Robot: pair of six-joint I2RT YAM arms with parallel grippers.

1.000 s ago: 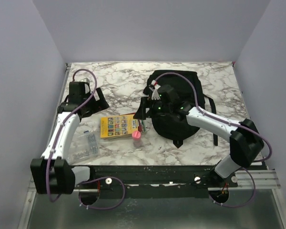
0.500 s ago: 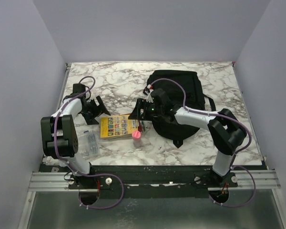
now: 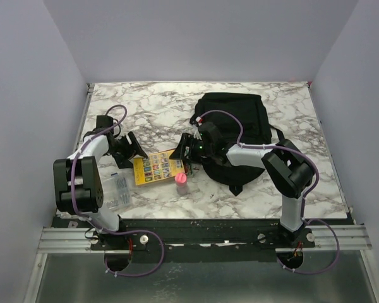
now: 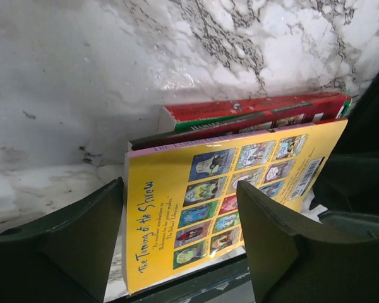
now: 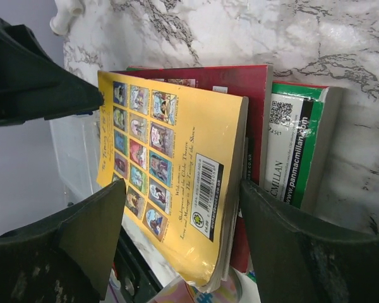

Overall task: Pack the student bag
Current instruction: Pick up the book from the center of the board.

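Pointing at panel (a), the student: "Where does everything lie, and what could go wrong from here?"

Operator: "The student bag (image 3: 240, 126) lies flat, right of centre on the surface (image 3: 151, 107), toward the far edge. I cannot tell from above whether it is unzipped. Just left of it sits a stack: the yellow book (image 4: 227, 189) on top, the red book (image 5: 256, 85) beneath, and the green-spined book (image 5: 297, 151) poking out at the bag end. My left hand (image 4: 180, 186) has its fingers apart across the stack's left end. My right hand (image 5: 183, 186), fingers likewise apart, faces it from the bag end. Neither is clamped on anything. The risks, as I judge them, are these. The books are staggered and look glossy, so a squeeze may catch only the yellow book and slide it off the others. The two hands point at each other and could collide. A shove toward the near edge could topple the pink-capped bottle (image 3: 182, 182) standing just beside the stack. If the bag is shut, the books have nowhere to go."

Student: "And against the panel one second earlier?"

Operator: "Then my left hand hung higher, by the stack's left end, and my right hand was by its bag end. Both have since come down at the stack's ends. The books, the bottle and the clear packet (image 3: 117, 189) toward the near left corner lie about where they did."
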